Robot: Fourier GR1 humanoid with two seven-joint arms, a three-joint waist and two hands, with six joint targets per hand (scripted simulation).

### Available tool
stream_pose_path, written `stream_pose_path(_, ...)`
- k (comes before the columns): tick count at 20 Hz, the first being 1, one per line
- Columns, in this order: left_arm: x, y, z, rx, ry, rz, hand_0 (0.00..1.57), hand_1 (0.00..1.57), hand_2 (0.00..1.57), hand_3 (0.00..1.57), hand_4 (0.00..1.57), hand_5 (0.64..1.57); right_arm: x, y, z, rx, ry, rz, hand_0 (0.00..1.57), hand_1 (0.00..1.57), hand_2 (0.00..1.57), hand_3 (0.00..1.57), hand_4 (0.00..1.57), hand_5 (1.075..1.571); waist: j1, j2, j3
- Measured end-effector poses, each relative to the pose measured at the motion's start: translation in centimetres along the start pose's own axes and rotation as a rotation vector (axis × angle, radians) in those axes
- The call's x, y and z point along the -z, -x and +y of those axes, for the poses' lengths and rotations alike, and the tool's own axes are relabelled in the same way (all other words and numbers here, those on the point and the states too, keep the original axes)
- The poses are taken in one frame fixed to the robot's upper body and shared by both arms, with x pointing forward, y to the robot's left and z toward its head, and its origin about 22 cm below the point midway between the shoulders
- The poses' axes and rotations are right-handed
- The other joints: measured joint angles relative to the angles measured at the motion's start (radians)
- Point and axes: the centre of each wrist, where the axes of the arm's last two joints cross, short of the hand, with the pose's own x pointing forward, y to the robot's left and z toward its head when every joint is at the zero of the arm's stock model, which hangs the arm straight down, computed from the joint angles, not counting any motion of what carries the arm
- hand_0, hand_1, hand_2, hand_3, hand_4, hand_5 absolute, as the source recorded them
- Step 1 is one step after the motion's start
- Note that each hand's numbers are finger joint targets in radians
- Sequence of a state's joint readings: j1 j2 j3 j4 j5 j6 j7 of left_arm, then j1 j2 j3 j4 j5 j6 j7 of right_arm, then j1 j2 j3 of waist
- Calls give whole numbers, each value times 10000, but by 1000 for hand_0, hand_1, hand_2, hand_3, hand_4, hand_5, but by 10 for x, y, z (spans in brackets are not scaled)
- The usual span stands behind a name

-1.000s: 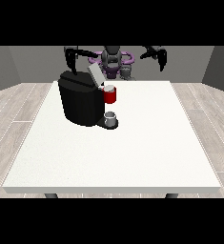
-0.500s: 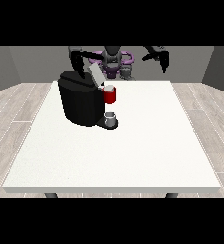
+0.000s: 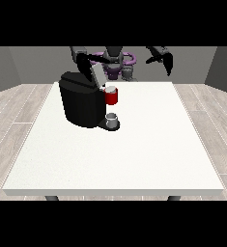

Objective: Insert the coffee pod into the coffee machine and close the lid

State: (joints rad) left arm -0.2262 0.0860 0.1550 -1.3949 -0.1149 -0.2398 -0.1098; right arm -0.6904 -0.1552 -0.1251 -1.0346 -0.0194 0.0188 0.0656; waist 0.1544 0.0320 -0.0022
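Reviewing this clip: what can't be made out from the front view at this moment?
- Coffee pod: not visible as a separate item; whether it already sits inside the red holder cannot be told.
- Hand at the view's left: partly covering the raised lid of the coffee machine; its fingers are too small to read.
- Hand at the view's right: held in the air, nothing seen in it.
- Small cup: contents too small to see.

Looks like a bare test room rather than a home kitchen: plain grey walls (image 3: 18,67) at twelve o'clock, pale wood-plank floor (image 3: 18,111) at nine and three o'clock, one large white table (image 3: 134,154) filling the middle. Only domestic touch: a black coffee machine (image 3: 83,103) at eleven o'clock on the tabletop
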Motion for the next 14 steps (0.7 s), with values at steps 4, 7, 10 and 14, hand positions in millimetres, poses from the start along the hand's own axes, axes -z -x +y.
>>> stream_pose_path(4, -2, -2, -2, 27, 83, 7, 0, 0, 0, 0, 372, 1571, 5, -9, 0, -395, 14, -265, 0, 0, 0, 0, 118, 1571, 132, 131, 6)
stream_pose_path(7, 0, -1, -2, 59, 91, -23, 0, 0, 0, 0, 411, 1571, 11, -23, 6, -818, -27, -195, 0, 0, 0, 0, 103, 1571, 81, 282, 37)
stream_pose_path(10, 6, -7, -2, 128, 176, -131, 0, 0, 0, 0, 330, 1571, 17, -36, 5, -1090, -85, -148, 0, 0, 0, 0, 0, 1571, 140, 434, 65)
stream_pose_path(14, 9, -9, -6, 118, 321, -163, 0, 0, 0, 0, 327, 1571, 18, -44, 7, -1341, 78, 11, 0, 0, 0, 0, 0, 1571, 251, 509, 101)
